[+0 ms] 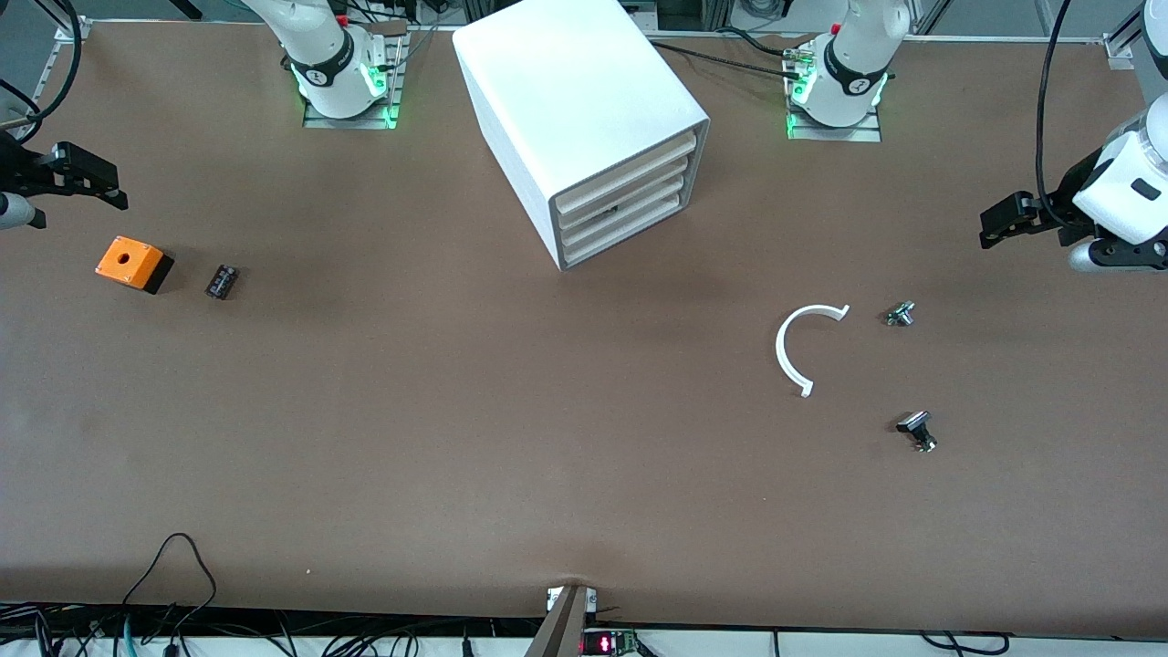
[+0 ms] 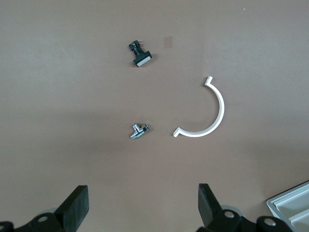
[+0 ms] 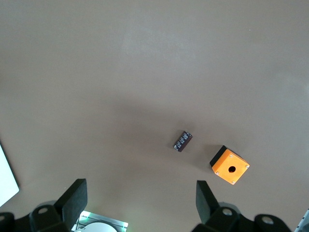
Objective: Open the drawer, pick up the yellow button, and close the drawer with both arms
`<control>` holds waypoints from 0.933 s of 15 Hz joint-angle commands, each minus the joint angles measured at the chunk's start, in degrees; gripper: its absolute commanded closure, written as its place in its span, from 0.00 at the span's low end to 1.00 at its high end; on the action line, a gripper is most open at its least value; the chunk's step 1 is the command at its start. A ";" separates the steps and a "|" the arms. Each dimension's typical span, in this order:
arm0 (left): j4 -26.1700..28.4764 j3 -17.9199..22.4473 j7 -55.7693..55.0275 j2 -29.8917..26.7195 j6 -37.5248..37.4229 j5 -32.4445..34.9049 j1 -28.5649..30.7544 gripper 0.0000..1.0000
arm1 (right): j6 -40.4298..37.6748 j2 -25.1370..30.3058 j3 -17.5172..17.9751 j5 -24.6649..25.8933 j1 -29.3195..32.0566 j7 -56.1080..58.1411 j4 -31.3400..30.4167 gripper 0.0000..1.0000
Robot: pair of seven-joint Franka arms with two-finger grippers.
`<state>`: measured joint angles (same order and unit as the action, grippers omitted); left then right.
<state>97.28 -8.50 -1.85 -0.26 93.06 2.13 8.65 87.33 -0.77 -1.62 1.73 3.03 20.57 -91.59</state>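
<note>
Nothing has started yet as far as I can tell: the cabinet (image 1: 584, 128) sits at the counter's (image 1: 456, 438) edge by the robot bases, and its top drawer (image 1: 630, 162) looks fully shut. The button is visible on the counter, so it's not inside. The left gripper (image 1: 999, 224) hangs over its end of the counter with fingers wide and empty; the right gripper (image 1: 91, 178) hangs over its own end, also spread wide and empty. Next move, I reckon, is one arm getting to the drawer front and pulling it out.
</note>
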 commanded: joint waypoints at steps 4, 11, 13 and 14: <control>-2.27 -0.46 1.06 0.79 -1.65 0.94 0.40 0.00 | 0.03 0.59 0.21 -0.33 0.40 0.87 -0.69 0.00; -2.36 -0.99 0.88 0.79 -1.74 0.94 0.22 0.00 | 0.21 0.59 0.21 -0.33 0.40 0.87 -0.69 0.00; -2.44 -0.99 0.53 0.79 -1.74 0.68 0.14 0.00 | 0.47 0.59 0.21 -0.33 0.40 0.35 -0.69 0.00; -2.44 -1.16 0.53 0.88 -1.74 0.25 -0.04 0.00 | 0.47 0.59 0.21 -0.33 0.40 0.26 -0.69 0.00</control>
<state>96.97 -9.13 -1.85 -0.27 93.02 2.13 8.61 87.36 -0.77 -1.62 1.73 3.03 20.57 -91.59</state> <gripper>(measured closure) 0.000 0.000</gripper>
